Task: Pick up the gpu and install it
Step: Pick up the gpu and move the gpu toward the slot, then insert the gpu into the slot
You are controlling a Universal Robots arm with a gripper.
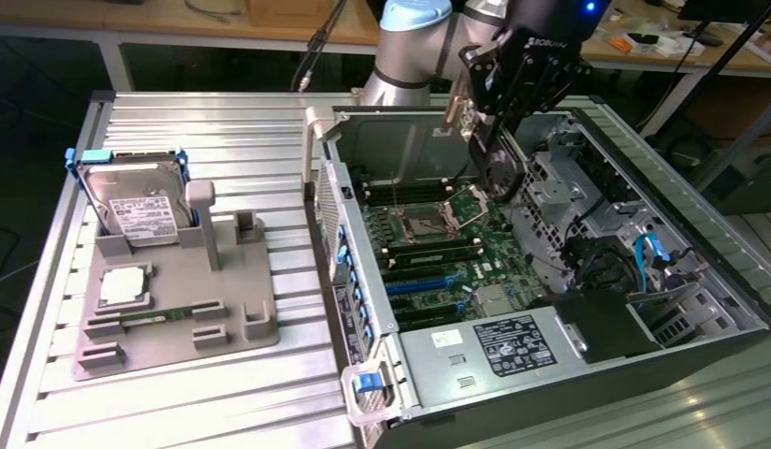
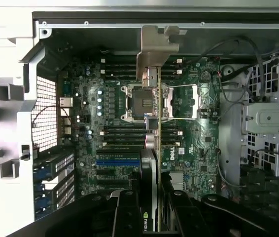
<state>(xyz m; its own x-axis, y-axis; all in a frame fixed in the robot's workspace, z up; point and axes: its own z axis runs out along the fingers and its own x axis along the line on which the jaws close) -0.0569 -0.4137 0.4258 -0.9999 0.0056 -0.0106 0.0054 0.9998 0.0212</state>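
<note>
My gripper [image 1: 498, 126] is shut on the gpu [image 1: 501, 173], a thin dark card that hangs edge-on above the open computer case [image 1: 360, 281], over the motherboard [image 1: 448, 243]. Its silvery end bracket [image 1: 459, 114] points towards the case's back wall. In the wrist view the gpu [image 2: 153, 143] runs as a narrow strip away from the gripper [image 2: 152, 210], with the bracket [image 2: 156, 47] at its far end. It hovers over the CPU socket [image 2: 129, 103]. The black fingers [image 2: 127, 212] press on both of its sides.
A grey fixture tray [image 1: 236, 327] at the exterior view's left holds a silver hard drive [image 1: 136, 201], a CPU chip [image 1: 121, 285] and a green memory stick [image 1: 161, 316]. Blue expansion slots [image 2: 117, 160] lie beside the gpu. Drive cages and cables [image 1: 635, 262] fill the case's right side.
</note>
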